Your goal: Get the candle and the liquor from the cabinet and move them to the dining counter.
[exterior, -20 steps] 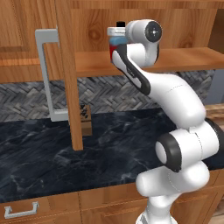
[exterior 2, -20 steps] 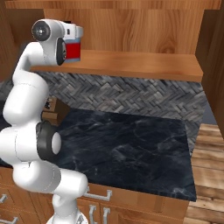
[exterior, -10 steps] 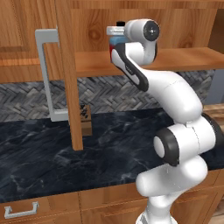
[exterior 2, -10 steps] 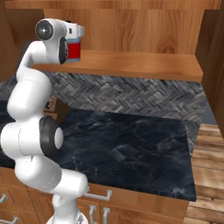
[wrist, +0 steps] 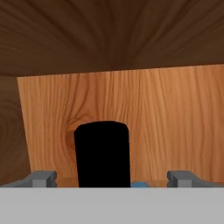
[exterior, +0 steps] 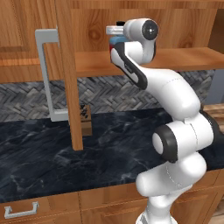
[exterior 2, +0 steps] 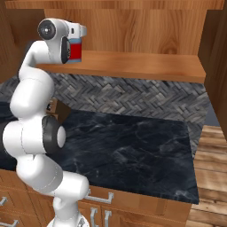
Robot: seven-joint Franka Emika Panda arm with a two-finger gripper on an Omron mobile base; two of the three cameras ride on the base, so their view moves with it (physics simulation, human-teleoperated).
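Note:
The liquor [exterior 2: 76, 52], a red bottle with light blue shoulders, stands on the shelf of the open cabinet [exterior 2: 133, 64]. Its black cap [wrist: 103, 153] rises between my finger tips in the hand view. My gripper [wrist: 111, 178] is open, level with the bottle's top, one finger on each side of the cap and apart from it. From the left base view the hand covers most of the liquor [exterior: 114, 42], and the gripper [exterior: 114, 30] reaches into the cabinet [exterior: 65, 65] past its swung-out door. The candle and the dining counter are out of view.
The open door's long silver handle [exterior: 46, 74] hangs left of the arm. A brown knife block [exterior: 85, 119] stands on the narrow black counter [exterior 2: 133, 146] below the shelf, backed by grey herringbone tiles [exterior 2: 133, 95]. Drawers with short pulls [exterior: 19, 211] sit under it.
The hand has edged slightly further in toward the bottle. The jaws stay wide apart and the bottle has not moved.

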